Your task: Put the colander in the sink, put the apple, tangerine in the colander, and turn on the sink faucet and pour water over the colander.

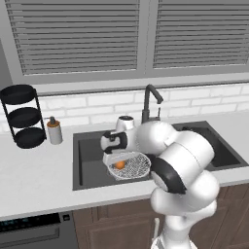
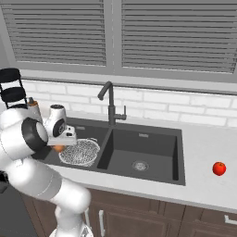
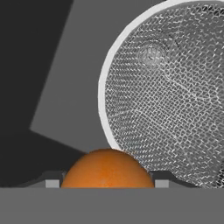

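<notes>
Here, end effector [image 3: 107,183] clamped on tangerine [image 3: 107,169], beside colander [image 3: 166,100] rim

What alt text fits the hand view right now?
The gripper holds the tangerine between its fingertips, just outside the pale rim of the wire-mesh colander, which sits on the dark sink floor.

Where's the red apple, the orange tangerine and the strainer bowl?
small round red apple [image 2: 219,168], right base view, its middle
small round orange tangerine [image 3: 107,169], hand view, its front
white wire-mesh colander [image 3: 175,105], hand view, its mesh
</notes>
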Robot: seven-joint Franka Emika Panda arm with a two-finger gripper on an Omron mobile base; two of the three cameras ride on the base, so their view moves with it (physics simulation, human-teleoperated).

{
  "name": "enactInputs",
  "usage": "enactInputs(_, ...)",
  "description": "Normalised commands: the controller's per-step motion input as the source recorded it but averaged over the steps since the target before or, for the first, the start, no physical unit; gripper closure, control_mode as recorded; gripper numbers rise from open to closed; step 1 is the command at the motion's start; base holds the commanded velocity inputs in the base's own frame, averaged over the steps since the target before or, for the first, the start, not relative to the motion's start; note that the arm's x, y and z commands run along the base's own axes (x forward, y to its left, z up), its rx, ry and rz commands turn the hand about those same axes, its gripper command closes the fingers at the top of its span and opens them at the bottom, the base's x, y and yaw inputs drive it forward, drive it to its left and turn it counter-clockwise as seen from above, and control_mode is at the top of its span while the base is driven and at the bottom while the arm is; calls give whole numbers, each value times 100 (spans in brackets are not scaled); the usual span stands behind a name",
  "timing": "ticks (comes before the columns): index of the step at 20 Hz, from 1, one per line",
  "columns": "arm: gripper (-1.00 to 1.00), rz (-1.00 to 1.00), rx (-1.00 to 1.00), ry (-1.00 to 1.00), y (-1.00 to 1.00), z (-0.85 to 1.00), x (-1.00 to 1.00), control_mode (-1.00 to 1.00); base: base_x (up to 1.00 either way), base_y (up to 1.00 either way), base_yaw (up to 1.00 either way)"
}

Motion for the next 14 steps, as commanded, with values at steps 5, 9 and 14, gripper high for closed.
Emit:
enactInputs(5,100,0,0,0,0,-25,36,-100,0,0,0)
enactInputs(9,100,0,0,0,0,-26,35,-100,0,0,0)
enactInputs(14,100,0,0,0,0,-27,13,-100,0,0,0)
